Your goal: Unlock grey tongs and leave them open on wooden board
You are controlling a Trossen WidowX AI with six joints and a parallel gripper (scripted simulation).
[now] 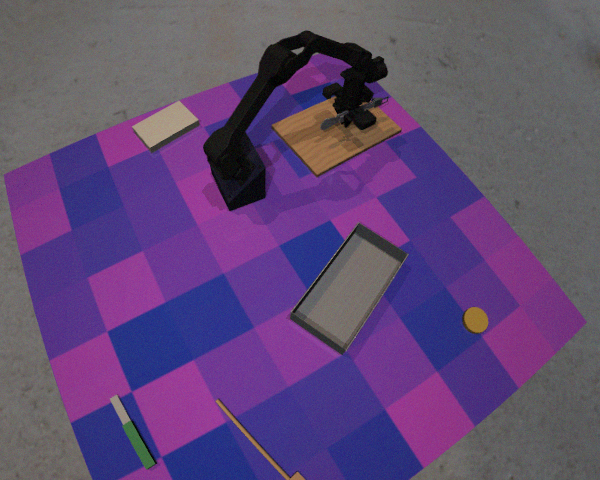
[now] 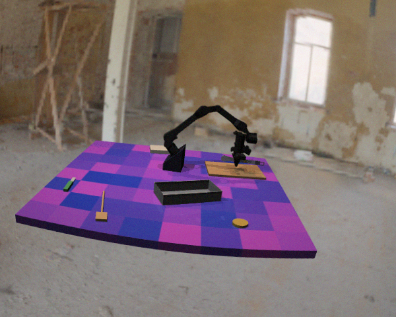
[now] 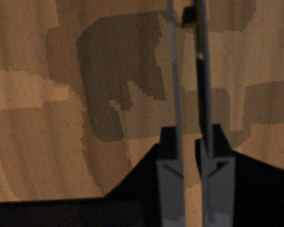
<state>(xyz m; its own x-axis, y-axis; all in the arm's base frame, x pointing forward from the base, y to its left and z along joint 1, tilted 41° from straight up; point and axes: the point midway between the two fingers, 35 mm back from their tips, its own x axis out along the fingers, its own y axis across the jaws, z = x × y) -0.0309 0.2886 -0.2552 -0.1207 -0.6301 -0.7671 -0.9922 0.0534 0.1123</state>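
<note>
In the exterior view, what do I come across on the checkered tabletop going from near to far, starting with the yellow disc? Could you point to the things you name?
Yellow disc (image 1: 475, 319) (image 2: 240, 222), roasting tin (image 1: 343, 347) (image 2: 192, 199), wooden board (image 1: 310, 152) (image 2: 225, 170), cream block (image 1: 166, 124) (image 2: 158, 148).

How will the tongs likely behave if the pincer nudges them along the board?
The tongs look stiff: both thin arms run straight beyond the pincer. Gripped partway along, with long ends overhanging, they could pivot if an end catches the board.
</note>
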